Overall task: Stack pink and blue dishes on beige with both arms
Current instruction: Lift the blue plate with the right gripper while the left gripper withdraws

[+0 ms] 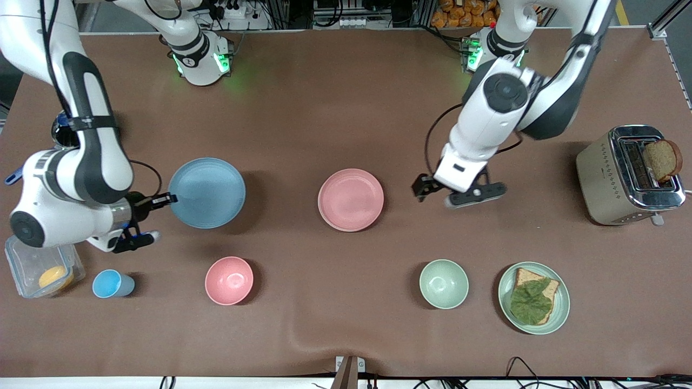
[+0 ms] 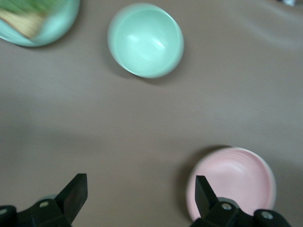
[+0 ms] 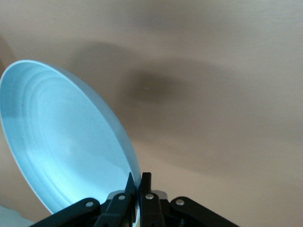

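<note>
My right gripper (image 1: 168, 199) is shut on the rim of the light blue plate (image 1: 206, 193) and holds it up over the table toward the right arm's end. In the right wrist view the fingertips (image 3: 142, 182) pinch the tilted blue plate (image 3: 61, 142). The pale pink plate (image 1: 351, 199) lies flat at the table's middle. My left gripper (image 1: 423, 188) hovers open just beside it, toward the left arm's end. The left wrist view shows the left gripper (image 2: 141, 191) empty, with the pink plate (image 2: 236, 177) by one finger. No beige plate shows.
Nearer the front camera stand a blue cup (image 1: 111, 284), a deep pink bowl (image 1: 229, 280), a green bowl (image 1: 444, 283) and a green plate with bread (image 1: 557, 316). A toaster (image 1: 611, 178) sits at the left arm's end, a clear container (image 1: 27, 259) at the right arm's.
</note>
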Controlling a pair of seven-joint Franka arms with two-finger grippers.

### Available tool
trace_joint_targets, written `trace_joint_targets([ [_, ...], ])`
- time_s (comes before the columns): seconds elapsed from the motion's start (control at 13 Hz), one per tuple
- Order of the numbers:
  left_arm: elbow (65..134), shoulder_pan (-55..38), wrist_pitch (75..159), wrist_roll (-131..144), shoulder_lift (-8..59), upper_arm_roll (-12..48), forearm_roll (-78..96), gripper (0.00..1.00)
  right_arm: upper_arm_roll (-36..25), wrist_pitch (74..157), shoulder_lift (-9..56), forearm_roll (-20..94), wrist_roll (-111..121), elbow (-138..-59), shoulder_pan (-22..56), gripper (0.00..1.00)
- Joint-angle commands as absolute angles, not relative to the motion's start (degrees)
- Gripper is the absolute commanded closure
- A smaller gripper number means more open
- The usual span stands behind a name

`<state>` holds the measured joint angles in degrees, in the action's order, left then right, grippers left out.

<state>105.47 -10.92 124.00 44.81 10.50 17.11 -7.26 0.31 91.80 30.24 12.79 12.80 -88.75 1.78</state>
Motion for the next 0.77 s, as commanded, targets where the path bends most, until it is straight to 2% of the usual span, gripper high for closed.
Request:
trace_joint_targets([
  [0.0,104.9,-8.1,118.7,41.7,5.7,17.4,-11.1,0.00,-0.2,92.3,31.6,17.3,6.2,-87.8,6.7,1.00],
  [0.23,103.9,-4.0,113.4,36.8,0.1,17.4,-10.6,0.00,-0.2,97.1,33.9,20.4,0.8,-87.8,12.0,1.00],
  [0.46,98.8,-1.2,105.8,30.7,-0.5,17.4,-10.2,0.00,-0.2,102.5,36.6,26.9,-2.3,-87.6,16.8,1.00],
  [0.69,96.2,1.5,102.9,26.7,-0.5,17.5,-7.7,0.00,-0.2,108.8,39.6,31.5,-3.9,-85.9,21.3,1.00],
])
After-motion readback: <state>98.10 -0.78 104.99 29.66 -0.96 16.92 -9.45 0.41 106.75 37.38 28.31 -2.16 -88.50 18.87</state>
